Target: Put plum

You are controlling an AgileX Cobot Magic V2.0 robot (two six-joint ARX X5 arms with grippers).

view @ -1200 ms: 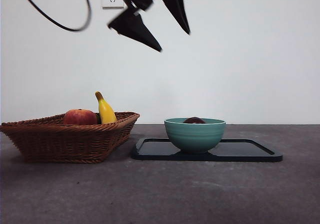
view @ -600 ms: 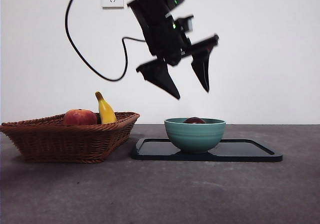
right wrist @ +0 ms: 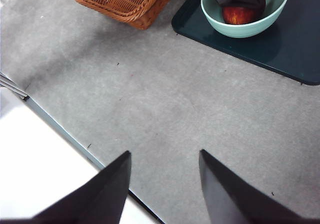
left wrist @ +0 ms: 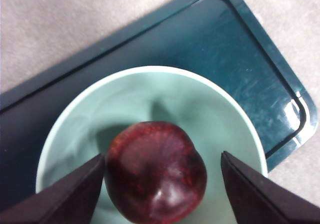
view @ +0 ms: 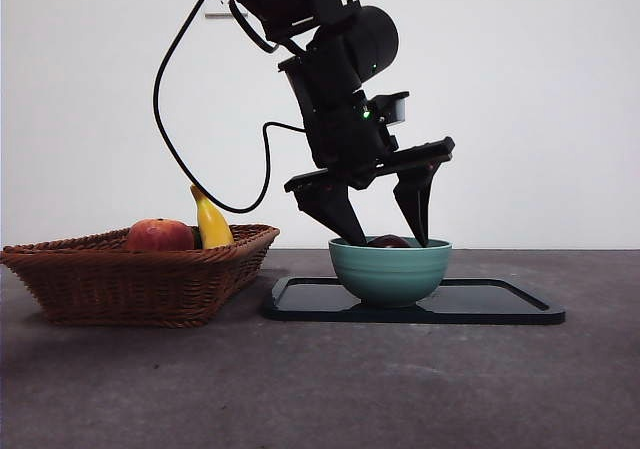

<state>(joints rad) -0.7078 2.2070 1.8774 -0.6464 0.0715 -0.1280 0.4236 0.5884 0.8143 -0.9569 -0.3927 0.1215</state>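
The left hand (view: 385,241) is shown spread, its jaws straddling the glossy dark maroon plum (left wrist: 156,171) at 9 and 3 o'clock inside the teal ceramic bowl (left wrist: 75,116). No contact is seen; closure would be judged next. The right hand (right wrist: 162,156), likewise spread, waits well apart.

A big dark arm comes down from the top of the frame, left of centre, trailing a looping black cable. Its left gripper (view: 390,241) ends just above the teal bowl (view: 390,272) at centre, jaws spread wide, one tip at each side of the bowl's mouth. Between the tips a dark rounded top, probably the plum (view: 389,241), barely shows above the rim. The bowl stands on a dark tray (view: 500,307) in the lower right half. At lower left sits a wicker basket (view: 140,281) holding a red fruit (view: 159,235) and an upright banana (view: 210,223).
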